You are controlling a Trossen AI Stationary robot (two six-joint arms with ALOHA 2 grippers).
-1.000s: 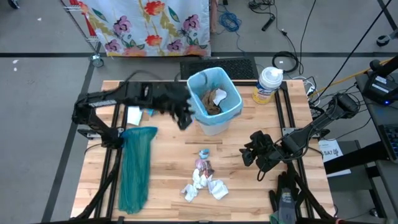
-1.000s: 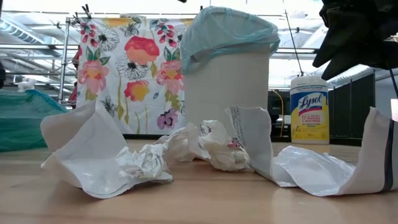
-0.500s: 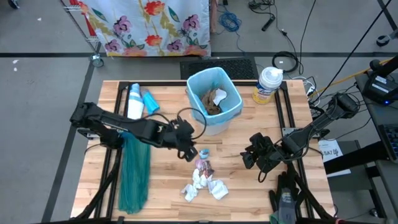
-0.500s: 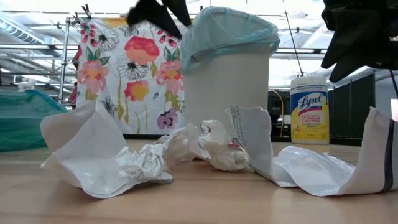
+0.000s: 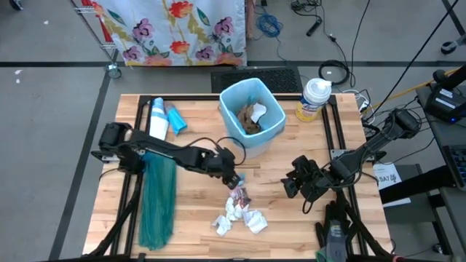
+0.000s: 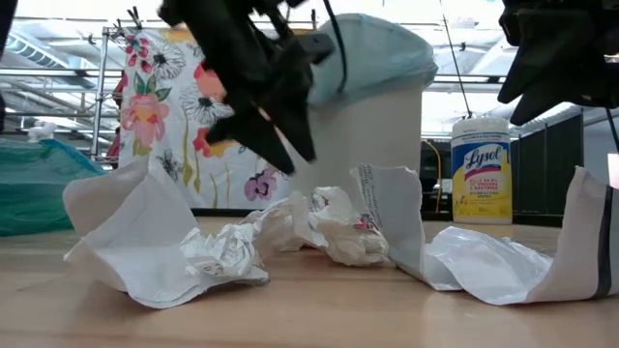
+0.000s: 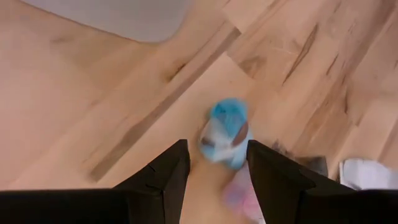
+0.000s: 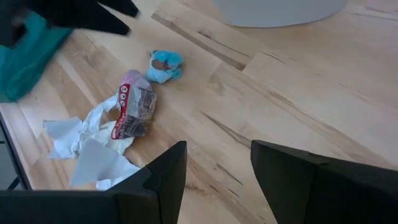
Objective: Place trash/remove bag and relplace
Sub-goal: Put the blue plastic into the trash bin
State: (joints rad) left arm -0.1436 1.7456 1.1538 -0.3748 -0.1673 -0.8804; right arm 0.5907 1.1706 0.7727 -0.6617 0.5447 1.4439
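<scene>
Along the desk (image 5: 196,196), left to right:

Teal-green bag (image 5: 156,200), one: lies lengthwise on the left side, its long axis running toward the front edge. Not the liner in use.

Spray bottles, two: one white (image 5: 156,118), one blue (image 5: 175,119), side by side at the back left.

Left gripper (image 5: 231,179), one: fingers partly open and holding nothing, poised just above the small blue scrap (image 7: 224,132). In the left wrist view that scrap sits straight ahead between the two fingers, so the closing line already straddles it. This arm is by far the nearer to the trash.

Trash on the desk, one loose cluster of roughly four pieces: the blue scrap, a pink-and-red wrapper (image 8: 133,107) touching it, and white paper scraps (image 5: 240,217) nearer the front edge.

White bin (image 5: 251,116), one: at back centre, lined with the pale blue bag (image 5: 231,93), whose rim folds over the top. Brown and white trash already lies inside.

Wipes canister (image 5: 314,99), one: just right of the bin.

Right gripper (image 5: 300,182), one: waiting at the right, fingers apart and empty, well clear of the cluster.
</scene>
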